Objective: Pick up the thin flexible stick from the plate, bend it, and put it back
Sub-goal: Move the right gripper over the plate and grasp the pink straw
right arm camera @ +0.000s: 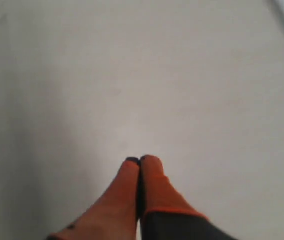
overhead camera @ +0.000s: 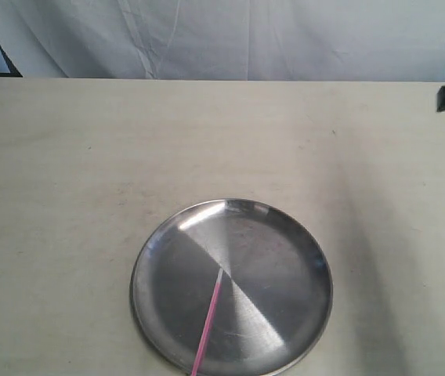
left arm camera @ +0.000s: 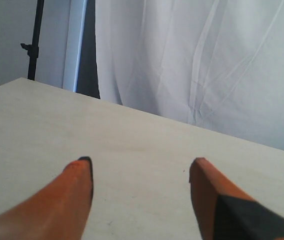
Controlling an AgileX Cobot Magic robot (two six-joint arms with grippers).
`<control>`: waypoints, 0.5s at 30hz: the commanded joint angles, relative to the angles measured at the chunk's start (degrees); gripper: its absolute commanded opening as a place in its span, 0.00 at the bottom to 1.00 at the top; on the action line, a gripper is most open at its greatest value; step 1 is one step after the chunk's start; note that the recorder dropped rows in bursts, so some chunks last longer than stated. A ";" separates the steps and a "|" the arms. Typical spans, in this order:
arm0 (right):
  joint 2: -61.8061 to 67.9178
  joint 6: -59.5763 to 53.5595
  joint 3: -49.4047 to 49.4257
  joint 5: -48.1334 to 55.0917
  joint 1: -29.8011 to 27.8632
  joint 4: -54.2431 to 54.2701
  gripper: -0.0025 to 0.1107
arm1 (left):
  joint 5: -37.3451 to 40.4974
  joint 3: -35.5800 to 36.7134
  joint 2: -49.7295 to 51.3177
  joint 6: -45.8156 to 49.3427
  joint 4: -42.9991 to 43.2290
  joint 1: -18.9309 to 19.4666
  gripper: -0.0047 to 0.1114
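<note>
On the pale wooden tabletop [overhead camera: 89, 157], the very thin pink plastic stick [overhead camera: 208, 321] lies on the round silver metal plate [overhead camera: 277, 251], centre to rim. It looks light, whippy and slippery, so pinch it mid-length. Your left gripper [left arm camera: 139, 167] gapes empty; your right gripper [right arm camera: 140, 160] is pressed closed, empty.

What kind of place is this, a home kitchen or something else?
Likely a lab or recording setup, not a kitchen: a pale table with a metal plate, a white cloth backdrop hung behind it, and a black stand beside the cloth.
</note>
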 commanded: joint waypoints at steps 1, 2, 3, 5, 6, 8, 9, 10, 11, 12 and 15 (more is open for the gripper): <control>0.09 -19.72 -0.45 11.23 8.19 29.26 0.02 | -0.50 -0.28 -0.25 -0.03 0.11 0.24 0.52; 0.09 -19.48 0.19 11.16 11.41 30.25 0.02 | -0.50 -0.28 -0.25 -0.03 0.11 0.24 0.52; 0.24 -17.98 1.07 9.92 15.90 30.39 0.02 | -0.50 -0.28 -0.25 -0.03 0.11 0.24 0.52; 1.03 -12.63 2.42 6.06 24.90 29.65 0.02 | -0.50 -0.28 -0.25 -0.03 0.11 0.24 0.52; 1.72 -9.87 2.58 3.80 28.88 29.22 0.02 | -0.50 -0.28 -0.25 -0.03 0.11 0.24 0.52; 4.06 -5.02 2.45 1.84 34.88 28.91 0.02 | -0.50 -0.28 -0.25 -0.03 0.11 0.24 0.52; 5.27 -2.66 2.45 0.57 37.57 29.03 0.02 | -0.50 -0.28 -0.25 -0.03 0.11 0.24 0.52; 6.63 -1.05 2.45 -0.69 39.78 29.12 0.02 | -0.50 -0.28 -0.25 -0.03 0.11 0.24 0.52; 8.04 -0.08 2.45 -1.99 41.52 29.12 0.02 | -0.50 -0.28 -0.25 -0.03 0.11 0.24 0.52; 9.21 0.04 2.45 -3.56 42.66 29.24 0.02 | -0.50 -0.28 -0.25 -0.03 0.11 0.24 0.52; 13.20 0.04 2.45 -6.80 45.05 30.42 0.02 | -0.50 -0.28 -0.25 -0.03 0.11 -0.05 0.52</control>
